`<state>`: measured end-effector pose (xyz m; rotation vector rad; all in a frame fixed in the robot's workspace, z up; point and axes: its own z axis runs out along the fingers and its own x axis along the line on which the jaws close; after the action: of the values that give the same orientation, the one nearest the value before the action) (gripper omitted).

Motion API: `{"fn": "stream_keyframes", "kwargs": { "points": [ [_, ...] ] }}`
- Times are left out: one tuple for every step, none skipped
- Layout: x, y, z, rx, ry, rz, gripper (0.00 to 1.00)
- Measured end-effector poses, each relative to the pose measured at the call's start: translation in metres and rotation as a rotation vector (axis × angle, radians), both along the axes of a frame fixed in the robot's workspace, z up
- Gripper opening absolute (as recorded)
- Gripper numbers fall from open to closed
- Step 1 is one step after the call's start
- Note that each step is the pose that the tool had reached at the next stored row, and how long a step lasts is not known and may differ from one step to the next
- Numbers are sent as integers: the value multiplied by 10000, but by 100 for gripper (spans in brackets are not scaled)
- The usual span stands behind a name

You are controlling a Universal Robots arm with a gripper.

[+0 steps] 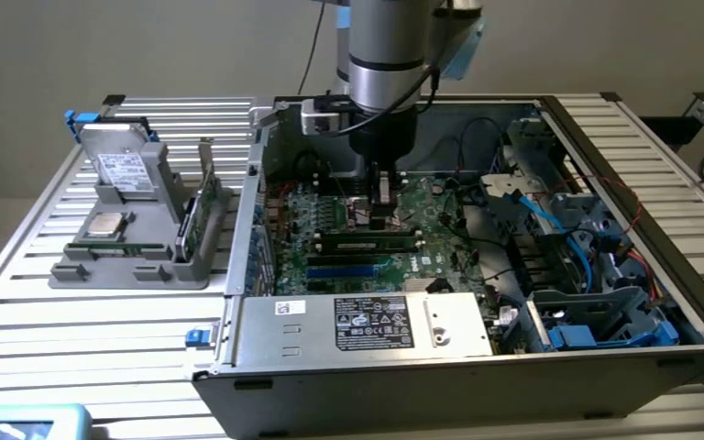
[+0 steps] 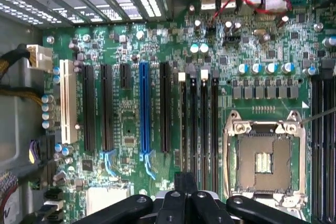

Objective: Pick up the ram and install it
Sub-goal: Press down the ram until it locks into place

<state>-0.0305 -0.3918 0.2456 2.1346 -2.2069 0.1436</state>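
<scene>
The ram (image 1: 370,243) lies lengthwise along the memory slots (image 2: 198,124) of the motherboard (image 2: 126,66), directly under my gripper (image 1: 383,220). In the exterior view it reads as a long green-edged stick, between the blue slot (image 1: 340,270) on the near side and the CPU socket (image 2: 265,163) on the far side. My jaws are clenched tight, tips together. Whether they pinch the stick's top edge or merely bear on it, I cannot tell, nor whether it is fully home.

I judge this to be the seating step. To do it well, I want the stick upright and parallel to its slot, not skewed toward a neighbouring one. I should press straight down the slot's line, with no sideways lean. I sit near the middle of its length, so the load ought to spread evenly toward both ends. The white latches (image 2: 182,76) at the slot ends are my check. The loose blue cables (image 1: 535,206) hang well apart, toward the exterior view's right.
</scene>
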Motion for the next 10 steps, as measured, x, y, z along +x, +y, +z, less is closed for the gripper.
{"fn": "stream_keyframes", "kwargs": {
  "points": [
    [-45,-1,0,0,0,-1,11],
    [-90,-2,0,0,1,-1,11],
    [-139,-3,0,1,0,0,11],
    [-184,-5,0,0,0,-1,11],
    [-225,-8,0,0,0,-2,11],
    [-255,-13,0,0,3,-1,11],
    [-270,-22,-4,0,6,-2,11],
    [-272,-32,-13,-1,8,0,11],
    [-273,-33,-29,2,7,-2,11],
    [-273,-34,-45,2,12,-5,11]
  ]
}}
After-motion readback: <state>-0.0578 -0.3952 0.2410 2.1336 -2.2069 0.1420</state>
